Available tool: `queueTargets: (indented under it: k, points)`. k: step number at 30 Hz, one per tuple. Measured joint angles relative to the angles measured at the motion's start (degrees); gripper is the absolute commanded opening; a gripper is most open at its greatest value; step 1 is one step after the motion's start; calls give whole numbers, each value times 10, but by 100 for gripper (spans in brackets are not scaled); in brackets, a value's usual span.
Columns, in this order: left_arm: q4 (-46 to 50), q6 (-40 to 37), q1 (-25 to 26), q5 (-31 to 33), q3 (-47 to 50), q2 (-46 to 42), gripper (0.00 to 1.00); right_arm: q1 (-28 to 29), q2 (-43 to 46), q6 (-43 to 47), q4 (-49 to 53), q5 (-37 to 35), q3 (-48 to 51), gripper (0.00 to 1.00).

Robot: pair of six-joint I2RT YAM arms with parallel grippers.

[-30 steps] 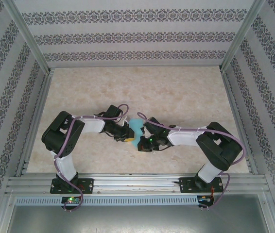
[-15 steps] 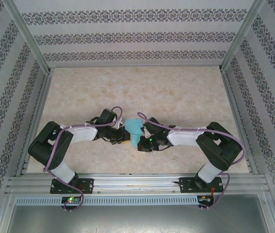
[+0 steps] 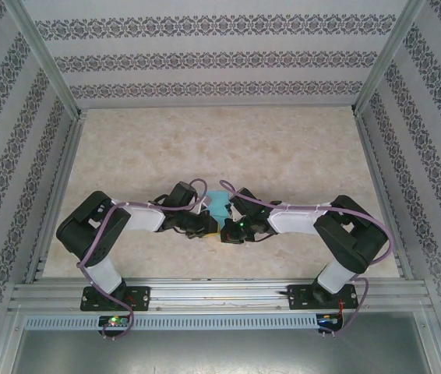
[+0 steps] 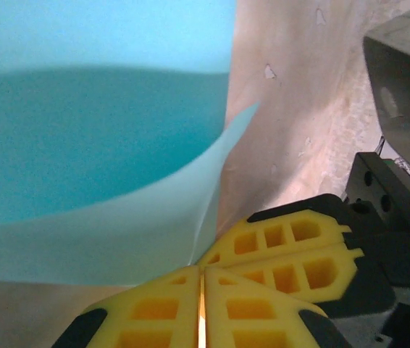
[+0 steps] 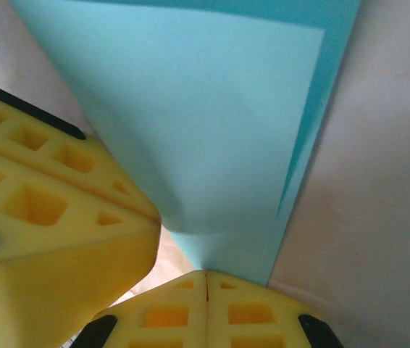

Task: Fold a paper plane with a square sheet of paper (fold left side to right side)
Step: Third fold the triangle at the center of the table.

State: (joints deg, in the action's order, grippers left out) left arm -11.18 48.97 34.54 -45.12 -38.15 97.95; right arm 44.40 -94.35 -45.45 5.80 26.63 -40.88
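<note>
The light turquoise square sheet of paper (image 3: 219, 206) lies mid-table between both wrists, doubled over in a soft curve, its upper layer arching above the lower one (image 4: 96, 138). My left gripper (image 4: 201, 270) is shut, with a corner of the sheet pinched at its yellow tips. My right gripper (image 5: 206, 275) is shut on the sheet's near edge (image 5: 219, 145) too. The two grippers sit side by side, almost touching: the right one's fingers (image 4: 292, 254) show beside the left's, and the left one's fingers (image 5: 53, 210) beside the right's. From above, the left gripper (image 3: 203, 224) and the right gripper (image 3: 228, 227) meet below the paper.
The beige marbled tabletop (image 3: 283, 148) stretches behind the paper. Patterned walls and aluminium frame posts (image 3: 45, 62) enclose the table on three sides. A metal rail (image 3: 220, 292) carrying both arm bases runs along the near edge.
The left arm drew back, then swung in again beside the right gripper, and its jaws closed on the sheet. The paper now looks narrower from above. The right arm stayed still.
</note>
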Motion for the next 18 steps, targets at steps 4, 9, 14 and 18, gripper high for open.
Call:
queueTargets:
  k: [4, 9, 14, 18]
  points:
    - [-1, 0, 0, 1, -5, 10, 9, 0, 0, 4, 0, 0, 0, 0]
    - [5, -3, 0, 5, -18, 24, 9, 0, 0, 4, 2, 0, 0, 0]
    - [24, -13, 0, 14, -33, 34, 6, 0, 0, 7, 2, 0, 0, 0]
    - [40, -22, 0, 21, -42, 37, 5, 0, 0, 9, 7, -1, -3, 0]
